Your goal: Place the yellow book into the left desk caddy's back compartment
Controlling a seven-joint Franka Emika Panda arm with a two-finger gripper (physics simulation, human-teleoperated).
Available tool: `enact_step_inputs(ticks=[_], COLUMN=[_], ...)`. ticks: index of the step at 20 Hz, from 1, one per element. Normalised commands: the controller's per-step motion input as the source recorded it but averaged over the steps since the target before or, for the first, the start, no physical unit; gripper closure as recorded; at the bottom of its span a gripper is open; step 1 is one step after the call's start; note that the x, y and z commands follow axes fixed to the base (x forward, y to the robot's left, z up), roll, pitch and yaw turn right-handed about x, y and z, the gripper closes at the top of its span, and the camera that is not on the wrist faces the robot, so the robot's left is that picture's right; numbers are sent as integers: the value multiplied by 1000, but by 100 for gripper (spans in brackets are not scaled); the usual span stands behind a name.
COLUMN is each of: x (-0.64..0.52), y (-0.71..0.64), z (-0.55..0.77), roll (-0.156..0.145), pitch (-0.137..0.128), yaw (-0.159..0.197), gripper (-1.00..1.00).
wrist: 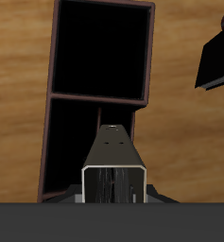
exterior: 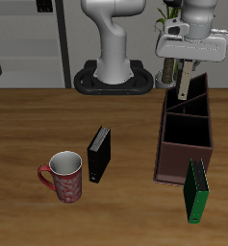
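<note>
Gripping the yellow book (exterior: 184, 83) upright between closed jaws, hanging from the gripper (exterior: 186, 69) over the back end of the caddy (exterior: 173, 144), lower edge dipping at the back compartment (exterior: 190, 97). Standing on the tabletop (exterior: 29, 125): black book (exterior: 99, 154), mug (exterior: 64, 177); green book (exterior: 196, 190) leaning against the caddy's front.

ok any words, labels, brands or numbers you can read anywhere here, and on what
None can be read.
mug: a red and white pattern, no letters to make out.
black book: plain cover.
green book: plain cover.
yellow book, held in the gripper: no print visible.
desk caddy: unmarked.
</note>
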Motion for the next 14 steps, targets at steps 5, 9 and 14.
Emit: enact_step_inputs(ticks=[5, 9, 14], x=[201, 110, 54], y=[-93, 47, 206], z=[50, -39, -38], roll=[-21, 3, 41], pitch=[15, 10, 3], yaw=[-9, -2, -1], gripper=[100, 100, 100])
